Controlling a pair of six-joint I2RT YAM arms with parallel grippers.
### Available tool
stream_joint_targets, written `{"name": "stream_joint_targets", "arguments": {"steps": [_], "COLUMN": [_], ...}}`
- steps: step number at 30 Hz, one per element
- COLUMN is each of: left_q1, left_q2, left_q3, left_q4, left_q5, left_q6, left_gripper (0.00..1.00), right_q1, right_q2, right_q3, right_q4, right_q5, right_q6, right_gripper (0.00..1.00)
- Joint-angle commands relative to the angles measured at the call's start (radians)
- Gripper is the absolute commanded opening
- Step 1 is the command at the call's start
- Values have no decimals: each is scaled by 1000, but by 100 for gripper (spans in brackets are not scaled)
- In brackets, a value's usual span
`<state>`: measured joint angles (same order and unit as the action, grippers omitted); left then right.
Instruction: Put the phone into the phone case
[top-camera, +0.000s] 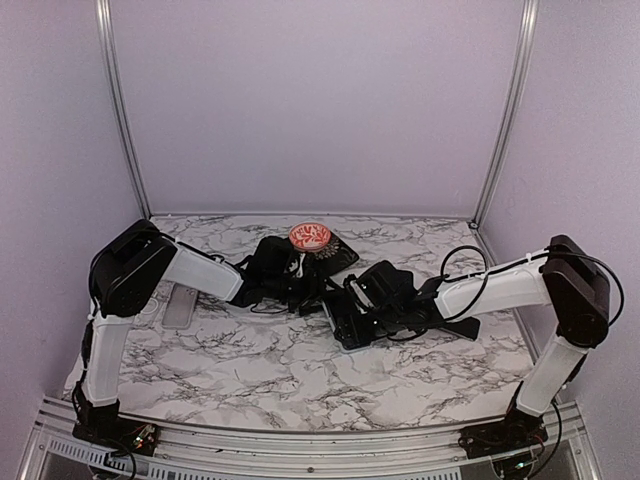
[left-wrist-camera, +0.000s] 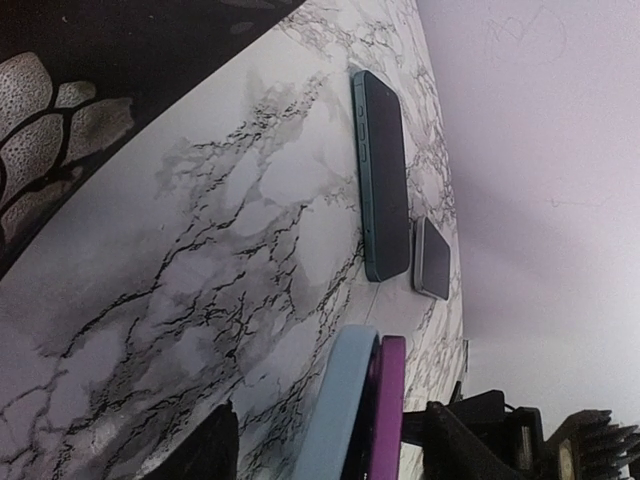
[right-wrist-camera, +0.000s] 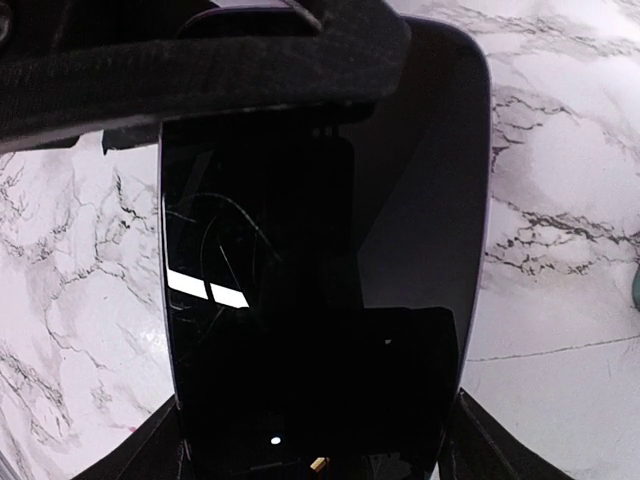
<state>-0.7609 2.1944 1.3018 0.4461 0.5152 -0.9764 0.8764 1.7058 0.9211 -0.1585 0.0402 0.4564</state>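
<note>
Phone: the black glass-fronted phone with a thin lavender rim sits right of centre, on or just over the white marble-patterned bench; I cannot tell which. Its near end lies between the right jaws.
Right of bench: a dark teal phone-shaped slab and a small grey device lie end to end, well apart from the work.
Left jaws: they stand either side of a light-blue and magenta slab seen edge-on; I cannot tell whether they pinch it.
Case: that slab is probably the phone case. Its hollow is hidden, so what it holds cannot be told.
Centre back: a red-and-white round disc rests on a black object.
Right jaws: clamped on the phone's long edges, by the look of it.
Step in hand: bringing phone to case, I judge.
Doing it well: keep the case still with its open side up and match the camera end to the cut-out. Seat one corner first, then press the other edges down. Glossy glass may slip, so grip it squarely.
</note>
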Motion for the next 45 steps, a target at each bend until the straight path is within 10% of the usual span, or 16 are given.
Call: {"name": "stream_joint_targets", "arguments": {"steps": [1,15,18,21,23,38,45], "left_q1": [-2,-12,-11,-11,-15,-142,-193], "left_q2": [26,3,-25,-82,-139,-607,-650], "left_q3": [31,30,14,-12,-37,-136,-56], "left_q4": [22,30,30,19,8,-206,-388], "left_q5": [31,57,53,32,9,63,1], "left_q6": [9,67,130,254,361,933,1041], "left_gripper": [55,0,0,0,0,0,0], "right_q1": [-7,-24,-25,-27,-28,-144,-143], "right_q2": [-2,59,32,-21,-76,-327,-335], "right_q3": [50,86,72,46,22,-29,-31], "right_q4": [85,119,116,106,100,102,262], "right_q5": [36,35,38,42,30,-674,-877], "right_q6": [-25,-62,-84,-132,-197,-584,-566], "right_gripper": [23,27,50,93,99,96,42]}}
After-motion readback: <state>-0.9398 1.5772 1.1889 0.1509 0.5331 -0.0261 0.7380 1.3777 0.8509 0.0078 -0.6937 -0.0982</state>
